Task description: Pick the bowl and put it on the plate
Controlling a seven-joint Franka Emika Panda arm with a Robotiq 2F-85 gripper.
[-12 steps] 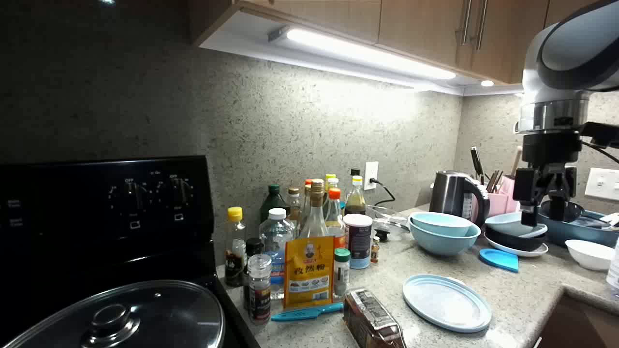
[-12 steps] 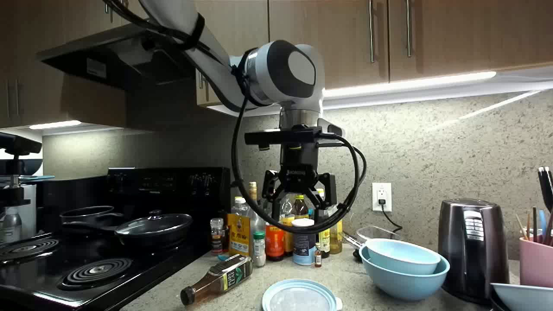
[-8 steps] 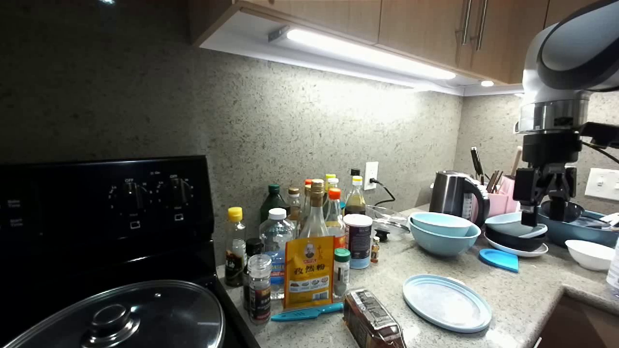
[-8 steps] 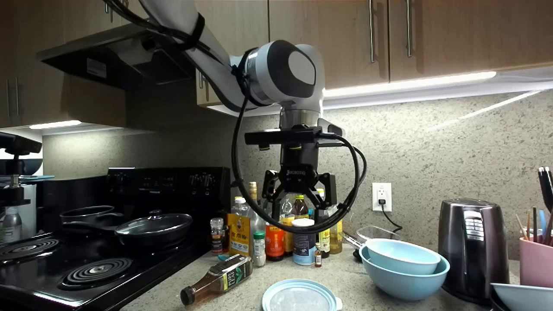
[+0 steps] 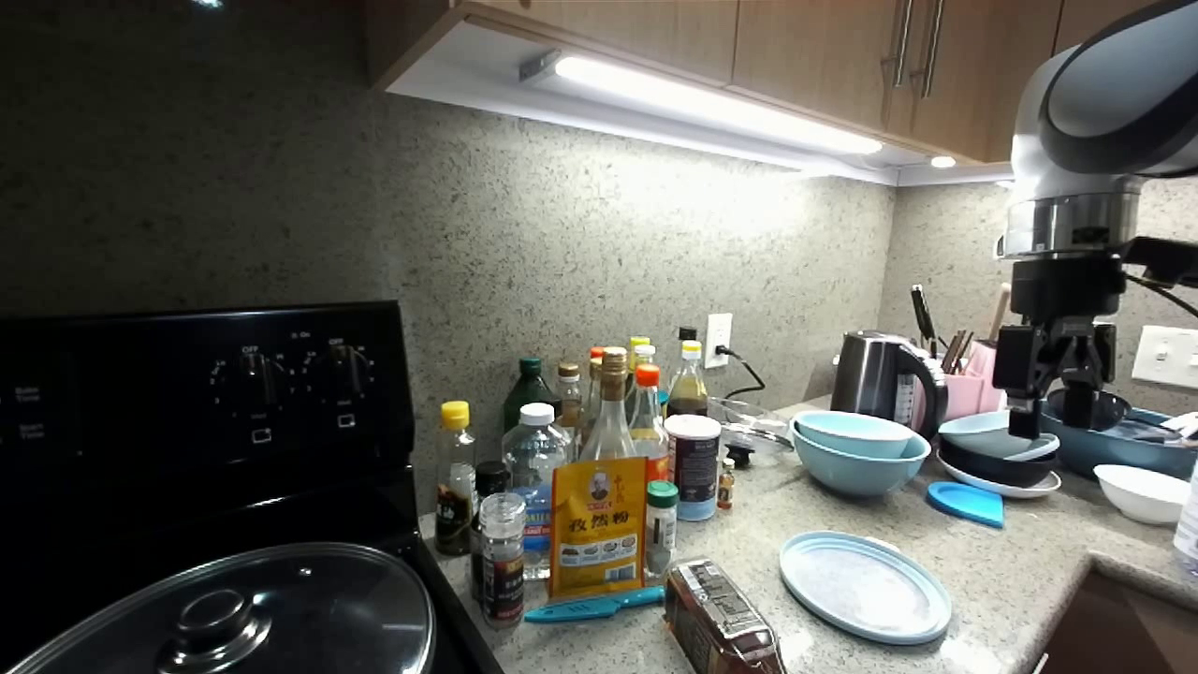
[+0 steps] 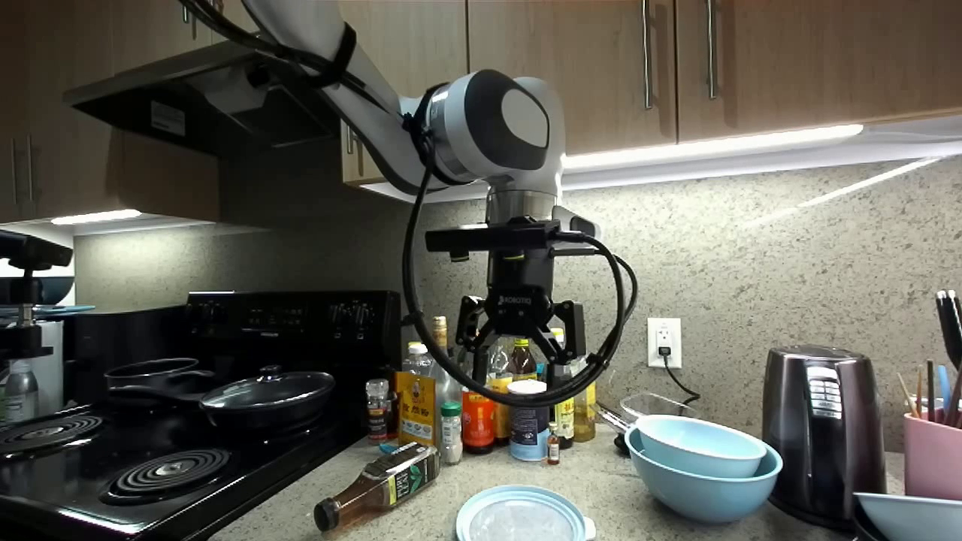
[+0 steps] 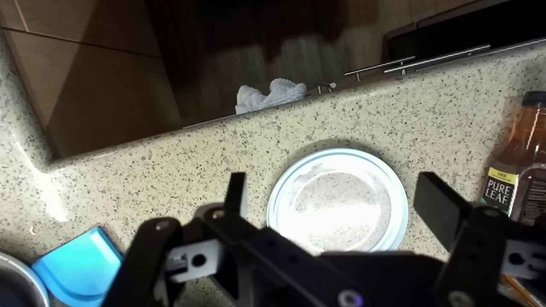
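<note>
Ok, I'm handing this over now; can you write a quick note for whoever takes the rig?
End effector: open, jaws wide apart, holding nothing, up above the counter.
Bowl to move: upper bowl sits inside the lower bowl, both pale blue, beside the kettle; confirm which is meant.
Plate: lying on the counter, no bowl on it.
Done: neither the pick nor the placing.
Left: grasp the chosen bowl, lift it, set it on the plate.

A kitchen: stove [image 6: 150,432], range hood [image 6: 210,113], kettle [image 6: 823,443].
</note>
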